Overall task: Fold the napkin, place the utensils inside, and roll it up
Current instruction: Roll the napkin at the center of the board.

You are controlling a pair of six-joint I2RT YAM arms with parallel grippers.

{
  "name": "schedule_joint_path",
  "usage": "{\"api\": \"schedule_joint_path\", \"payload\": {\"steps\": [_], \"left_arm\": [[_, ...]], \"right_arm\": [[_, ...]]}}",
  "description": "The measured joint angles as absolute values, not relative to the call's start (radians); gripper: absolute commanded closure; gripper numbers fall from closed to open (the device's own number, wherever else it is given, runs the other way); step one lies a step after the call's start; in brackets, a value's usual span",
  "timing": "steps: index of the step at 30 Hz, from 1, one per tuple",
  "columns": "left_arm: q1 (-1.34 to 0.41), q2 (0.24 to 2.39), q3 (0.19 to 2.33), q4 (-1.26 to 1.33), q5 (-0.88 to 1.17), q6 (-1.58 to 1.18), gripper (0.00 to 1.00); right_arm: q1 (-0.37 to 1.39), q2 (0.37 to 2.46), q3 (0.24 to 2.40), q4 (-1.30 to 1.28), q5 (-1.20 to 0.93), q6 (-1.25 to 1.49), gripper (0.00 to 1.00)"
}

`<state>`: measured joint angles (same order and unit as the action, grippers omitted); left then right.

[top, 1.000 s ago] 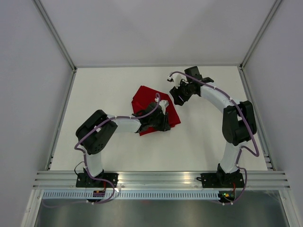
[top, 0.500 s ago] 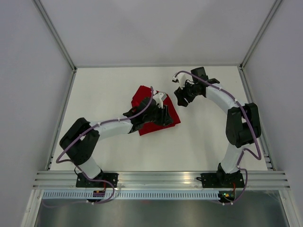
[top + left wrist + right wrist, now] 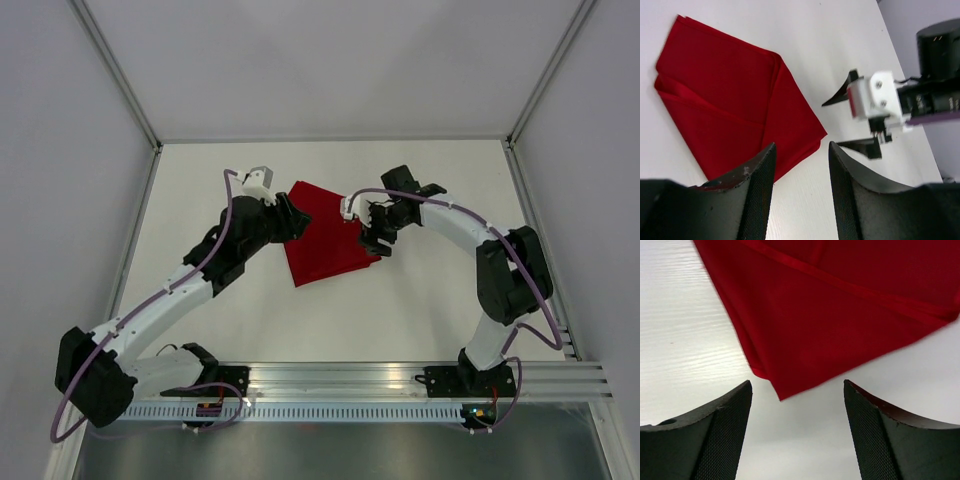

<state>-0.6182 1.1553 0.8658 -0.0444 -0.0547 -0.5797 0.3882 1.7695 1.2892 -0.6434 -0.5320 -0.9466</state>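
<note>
The red napkin [image 3: 327, 236] lies folded flat on the white table, its layered edges showing in the left wrist view [image 3: 735, 105]. My left gripper [image 3: 292, 220] hovers at its far-left edge, open with nothing between the fingers [image 3: 801, 150]. From the other side, my right gripper [image 3: 368, 232] faces the napkin's right corner, open and empty [image 3: 797, 387]. That corner of the napkin [image 3: 840, 305] points into the gap between its fingers. The right gripper [image 3: 862, 120] also appears in the left wrist view beyond the cloth. The utensils are out of view.
The white table [image 3: 220, 300] is bounded by metal frame posts and white walls. An aluminium rail [image 3: 340, 378] carrying both arm bases runs along the near edge.
My left arm has swung from over the napkin's near part out to its far-left edge, uncovering the cloth. The right gripper has come down to the right corner. Both jaws have widened.
</note>
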Motion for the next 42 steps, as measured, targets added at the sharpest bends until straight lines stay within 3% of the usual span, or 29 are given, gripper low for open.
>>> {"api": "schedule_joint_path", "payload": {"steps": [10,25,30,42], "left_arm": [[-0.583,1.003,0.864,-0.165,-0.131,-0.583,0.48],[-0.548,0.999,0.86,-0.212,-0.133,-0.583,0.48],[-0.538,0.999,0.86,-0.213,-0.131,-0.582,0.49],[-0.523,0.99,0.844,-0.23,-0.109,-0.55,0.49]], "right_arm": [[0.582,1.772,1.247,-0.621,-0.502,-1.054,0.18],[0.636,1.898,1.259,-0.587,-0.458,-1.096,0.19],[0.657,1.93,1.277,-0.57,-0.435,-1.096,0.25],[0.661,1.982,1.348,-0.598,-0.397,-1.097,0.5]]}}
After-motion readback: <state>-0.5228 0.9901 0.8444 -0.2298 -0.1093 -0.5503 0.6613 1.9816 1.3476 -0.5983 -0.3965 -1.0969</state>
